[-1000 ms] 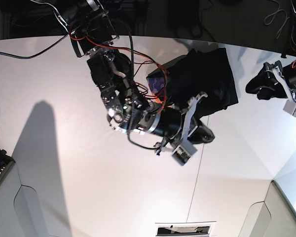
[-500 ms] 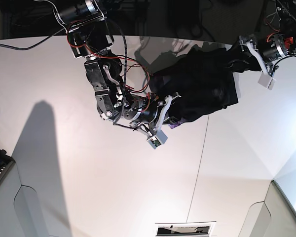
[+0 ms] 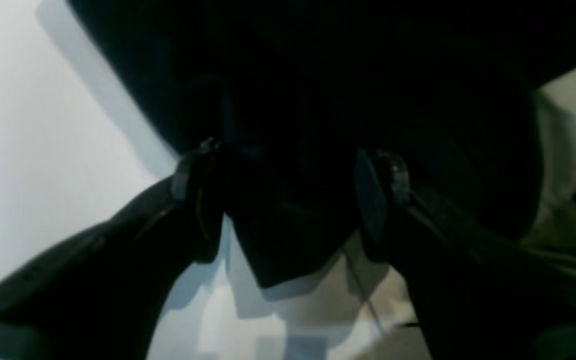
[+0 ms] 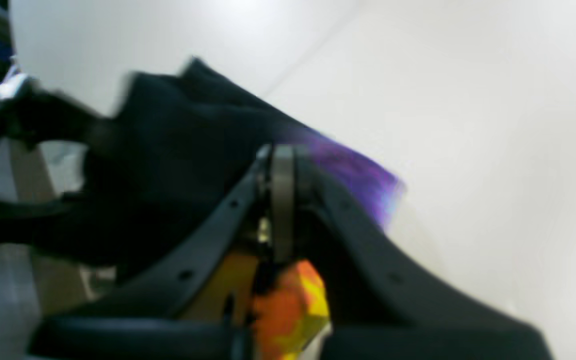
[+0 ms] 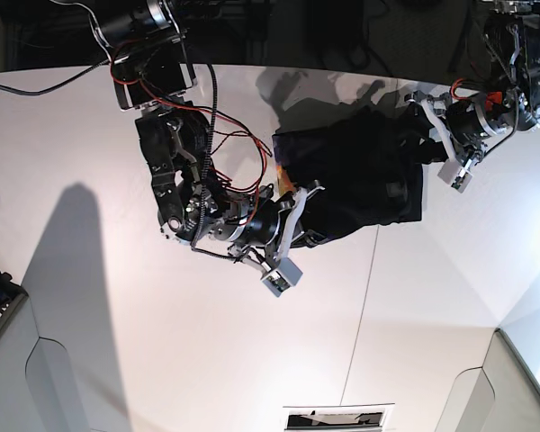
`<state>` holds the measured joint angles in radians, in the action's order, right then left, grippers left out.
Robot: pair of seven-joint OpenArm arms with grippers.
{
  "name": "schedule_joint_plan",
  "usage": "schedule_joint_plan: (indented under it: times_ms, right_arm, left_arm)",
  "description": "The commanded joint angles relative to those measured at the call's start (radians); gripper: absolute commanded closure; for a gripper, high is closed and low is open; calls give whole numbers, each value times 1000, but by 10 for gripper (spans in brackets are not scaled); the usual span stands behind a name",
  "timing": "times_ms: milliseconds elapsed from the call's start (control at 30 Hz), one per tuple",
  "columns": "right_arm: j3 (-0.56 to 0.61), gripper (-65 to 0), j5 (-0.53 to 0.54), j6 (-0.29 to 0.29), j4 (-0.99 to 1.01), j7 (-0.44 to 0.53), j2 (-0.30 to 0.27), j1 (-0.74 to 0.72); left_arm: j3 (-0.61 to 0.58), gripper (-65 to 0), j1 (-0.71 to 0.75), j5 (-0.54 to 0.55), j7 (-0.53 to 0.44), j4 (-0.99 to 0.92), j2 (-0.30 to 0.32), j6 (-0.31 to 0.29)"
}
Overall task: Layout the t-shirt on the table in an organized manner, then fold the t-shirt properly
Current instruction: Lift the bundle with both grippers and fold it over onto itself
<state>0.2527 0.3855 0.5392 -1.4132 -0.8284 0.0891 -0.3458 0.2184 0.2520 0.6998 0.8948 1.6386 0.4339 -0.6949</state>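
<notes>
Base view: t-shirt (image 5: pixel 355 175) bunched on table (image 5: pixel 162 360)

We saw the left gripper (image 3: pixel 288 200) spread wide. A dark fold of the t-shirt (image 3: pixel 318 100) hung between its fingers (image 3: pixel 203 200) over the table (image 3: pixel 43 150).

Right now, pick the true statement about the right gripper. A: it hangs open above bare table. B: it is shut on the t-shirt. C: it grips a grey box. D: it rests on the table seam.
B: in the right wrist view the right gripper has its jaws pressed together on the black t-shirt, with purple and orange print beside them.
</notes>
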Motion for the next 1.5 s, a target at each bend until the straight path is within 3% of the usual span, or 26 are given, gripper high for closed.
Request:
schedule_joint_plan:
  times_ms: [0, 333, 467, 600, 733, 967, 1067, 1133, 1300, 1467]
  right_arm:
    - [-10, 0, 15, 6, -34, 9, -8, -23]
    - [-241, 0, 62, 3, -72, -4, -111, -22]
    - [-303, 0, 64, 3, -72, -6, -125, -22]
    - [-335, 0, 63, 3, -67, -5, -127, -22]
    - [-338, 0, 30, 3, -61, 24, -127, -11]
    - [-338, 0, -87, 3, 3, 169, -127, 4]
    - [-338, 0, -185, 3, 82, 243, -129, 2]
    - [-338, 0, -226, 3, 132, 282, -129, 2]
    - [-338, 0, -195, 3, 179, 294, -131, -11]
    - [-338, 0, -121, 3, 127, 217, -137, -20]
  left_arm:
    - [-21, -416, -40, 1, -22, -16, 22, -3]
    - [-293, -416, -395, -39, -159, -311, 27, -3]
    - [-404, -416, -521, -39, -215, -350, -29, -3]
    - [-436, -416, -616, -29, -166, -356, -104, -3]
    - [-391, -416, -678, 101, -56, -323, -91, -3]
    - [-292, -416, -677, 329, 84, -272, 15, -3]
    - [-282, -416, -632, 435, 170, -235, 32, -3]
    - [-282, -416, -579, 441, 179, -174, 31, -3]
    - [-283, -416, -458, 431, 163, -10, -24, -3]
    - [-283, -416, -399, 355, 128, -1, -122, -3]
